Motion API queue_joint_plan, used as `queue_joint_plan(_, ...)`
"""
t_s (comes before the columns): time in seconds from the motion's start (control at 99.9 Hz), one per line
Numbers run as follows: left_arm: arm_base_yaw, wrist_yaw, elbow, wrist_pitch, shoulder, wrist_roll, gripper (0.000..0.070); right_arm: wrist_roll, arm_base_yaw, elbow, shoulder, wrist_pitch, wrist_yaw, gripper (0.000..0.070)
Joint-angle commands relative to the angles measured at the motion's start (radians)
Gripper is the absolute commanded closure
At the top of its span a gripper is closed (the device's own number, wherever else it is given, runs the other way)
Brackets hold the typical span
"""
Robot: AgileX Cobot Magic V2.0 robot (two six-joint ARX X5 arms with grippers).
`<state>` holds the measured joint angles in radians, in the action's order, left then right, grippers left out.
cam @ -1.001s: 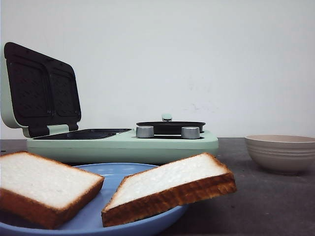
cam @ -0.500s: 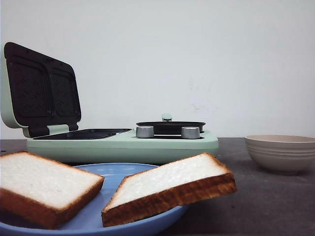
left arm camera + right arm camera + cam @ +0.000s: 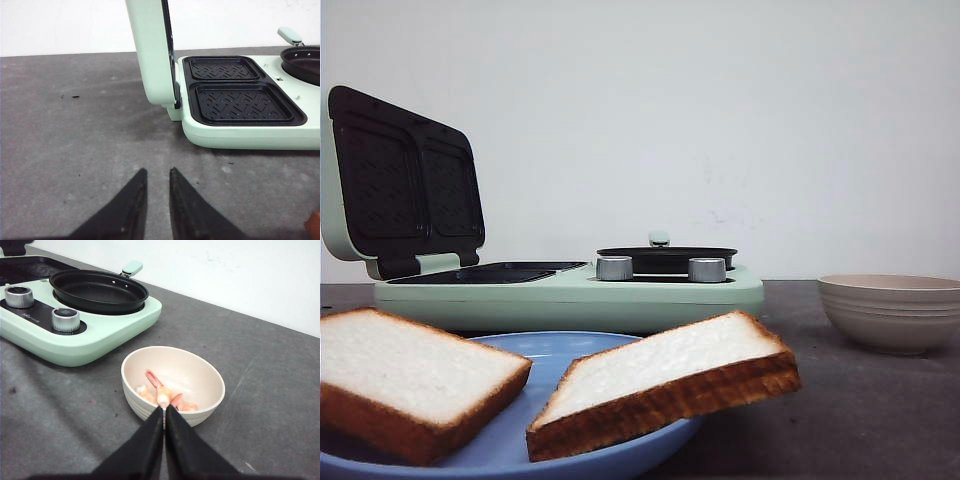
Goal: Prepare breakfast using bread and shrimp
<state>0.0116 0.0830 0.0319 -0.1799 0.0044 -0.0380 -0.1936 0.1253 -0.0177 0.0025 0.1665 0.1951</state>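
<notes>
Soft white bread [image 3: 650, 375], two slices on the blue plate [image 3: 550, 350]: I judge it light and crushable, best pinched at the crust. Shrimp [image 3: 162, 397] lie in the beige bowl [image 3: 200, 375], likely slippery. Left gripper [image 3: 156, 187] slightly parted, right gripper [image 3: 164, 422] closed; both empty.

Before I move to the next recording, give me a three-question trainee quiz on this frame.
1. True or false: the sandwich press lid stands open.
2. Where are the shrimp?
A. in the round black pan
B. in the beige bowl
C. on the blue plate
3. Fill in: both bread slices lie on the blue ____.

Key: 1 true. 2 B. 3 plate. Note for the trainee: the left gripper is slightly open over bare table, and the right gripper is shut, just in front of the bowl; neither holds anything.
</notes>
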Motion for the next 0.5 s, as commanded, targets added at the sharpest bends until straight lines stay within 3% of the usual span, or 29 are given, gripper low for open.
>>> queue_joint_plan(0.0,0.001,0.003,-0.017,-0.007,-0.001,0.001,0.0697,0.003,0.004,0.006,0.001,-0.01,0.004,0.07)
queue_joint_plan(0.49,0.001,0.003,-0.016,-0.007,-0.001,0.001,0.0697,0.003,0.004,0.006,0.001,-0.016,0.008,0.07)
